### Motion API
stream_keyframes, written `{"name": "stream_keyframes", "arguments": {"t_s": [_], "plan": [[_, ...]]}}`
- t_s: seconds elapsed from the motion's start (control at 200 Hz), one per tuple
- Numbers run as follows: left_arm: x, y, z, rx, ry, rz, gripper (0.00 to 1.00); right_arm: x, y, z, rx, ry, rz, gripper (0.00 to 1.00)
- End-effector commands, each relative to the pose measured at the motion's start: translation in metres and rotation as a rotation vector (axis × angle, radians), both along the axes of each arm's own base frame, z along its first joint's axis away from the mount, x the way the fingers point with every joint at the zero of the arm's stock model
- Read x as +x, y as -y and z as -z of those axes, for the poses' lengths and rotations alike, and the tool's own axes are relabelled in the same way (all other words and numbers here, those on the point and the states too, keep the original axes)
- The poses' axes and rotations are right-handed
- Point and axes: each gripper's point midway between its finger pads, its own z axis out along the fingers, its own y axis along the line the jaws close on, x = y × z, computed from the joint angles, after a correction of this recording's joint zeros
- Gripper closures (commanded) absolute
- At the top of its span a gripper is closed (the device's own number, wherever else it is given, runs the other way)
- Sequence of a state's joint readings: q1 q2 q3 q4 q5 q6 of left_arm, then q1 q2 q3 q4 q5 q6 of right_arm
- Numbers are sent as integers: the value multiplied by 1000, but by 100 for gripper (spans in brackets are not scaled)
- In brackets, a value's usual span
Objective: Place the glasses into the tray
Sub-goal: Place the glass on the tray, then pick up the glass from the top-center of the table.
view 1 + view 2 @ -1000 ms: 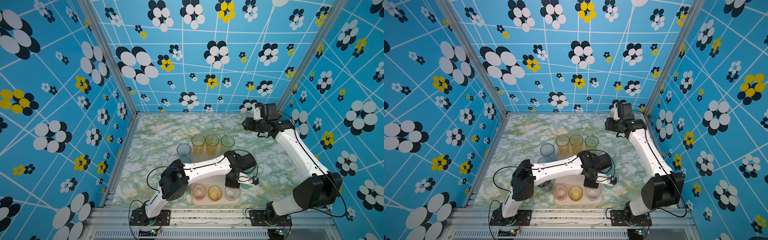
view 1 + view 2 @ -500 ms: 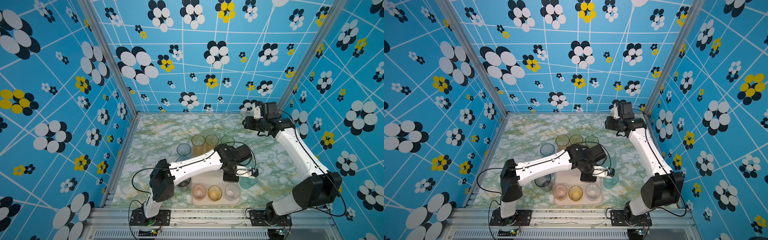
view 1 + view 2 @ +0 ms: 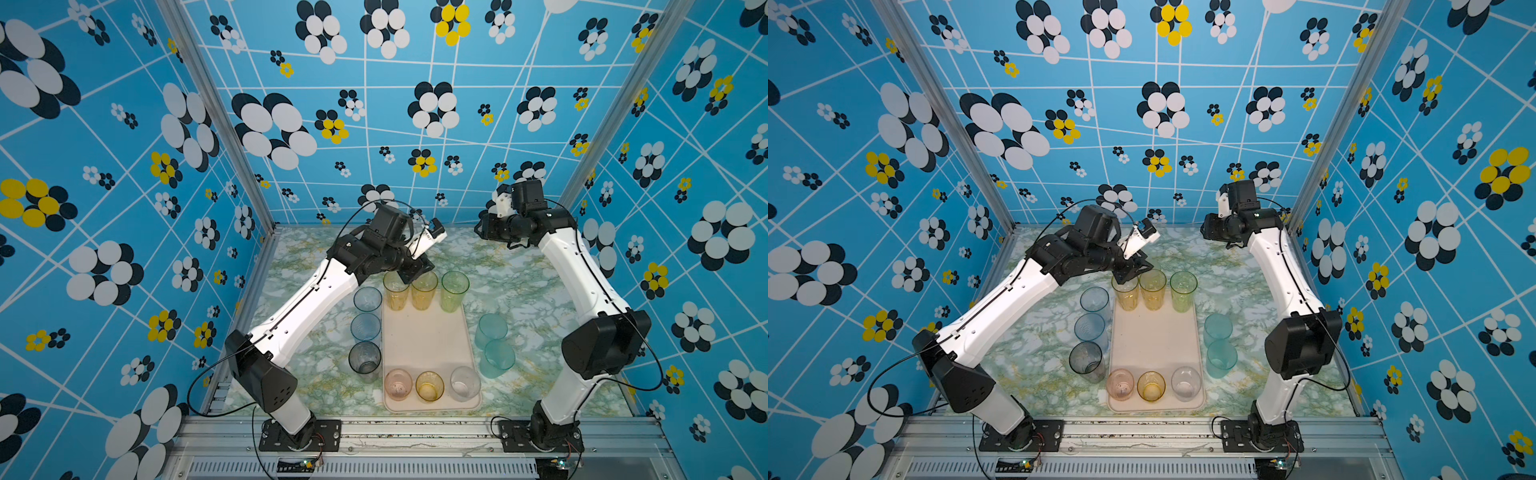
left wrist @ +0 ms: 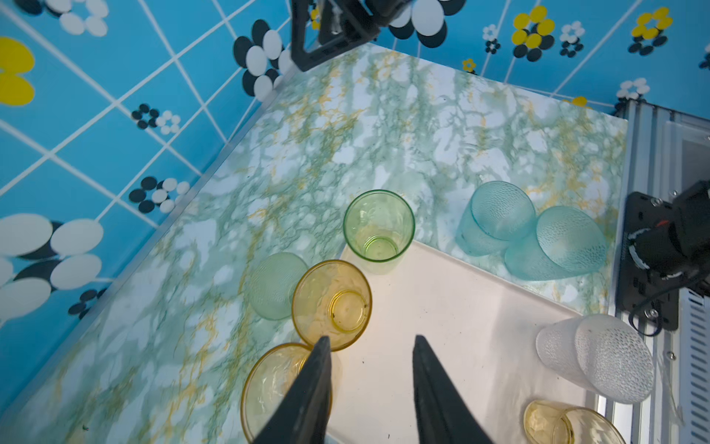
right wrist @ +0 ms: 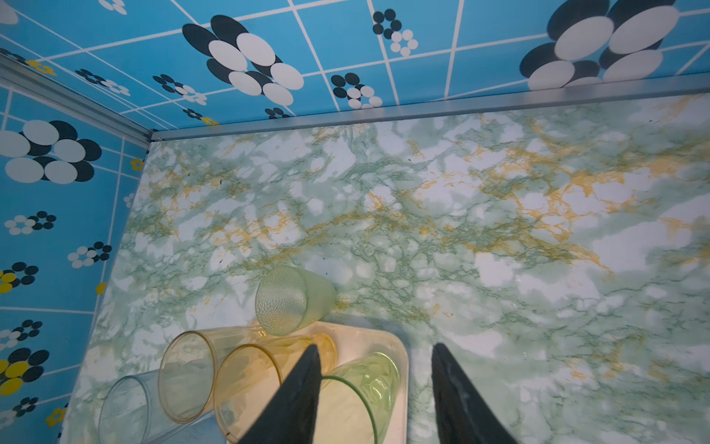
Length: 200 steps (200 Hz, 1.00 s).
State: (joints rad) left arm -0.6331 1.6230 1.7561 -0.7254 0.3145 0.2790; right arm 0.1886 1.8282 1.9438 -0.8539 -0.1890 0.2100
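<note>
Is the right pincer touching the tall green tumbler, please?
Apart. In a top view, bare table separates the right pincer from the tall green tumbler.

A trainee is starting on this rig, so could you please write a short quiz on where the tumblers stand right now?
1. True or false: the two teal tumblers stand inside the cream tray.
2. Which short tumbler stands between the pink tumbler and the clear tumbler? A amber tumbler, B blue, C grey.
3. How many tumblers stand on the tabletop between the tray and the left arm?
Key: 1 false, beside it; 2 A; 3 three.
</note>
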Motion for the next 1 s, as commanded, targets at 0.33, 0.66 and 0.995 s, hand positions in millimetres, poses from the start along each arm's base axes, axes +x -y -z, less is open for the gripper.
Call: {"name": "stream_keyframes", "arguments": {"t_s": [0.33, 0.66, 0.995], "plan": [[70, -113, -7, -184, -70, -467, 63, -8, -84, 74, -187, -295, -288, 53], [84, -148, 17, -233, -147, -547, 63, -5, -117, 107, -168, -353, -328, 54], [92, -162, 21, -246, -156, -570, 63, 2, -132, 125, -162, -357, -318, 54]]}}
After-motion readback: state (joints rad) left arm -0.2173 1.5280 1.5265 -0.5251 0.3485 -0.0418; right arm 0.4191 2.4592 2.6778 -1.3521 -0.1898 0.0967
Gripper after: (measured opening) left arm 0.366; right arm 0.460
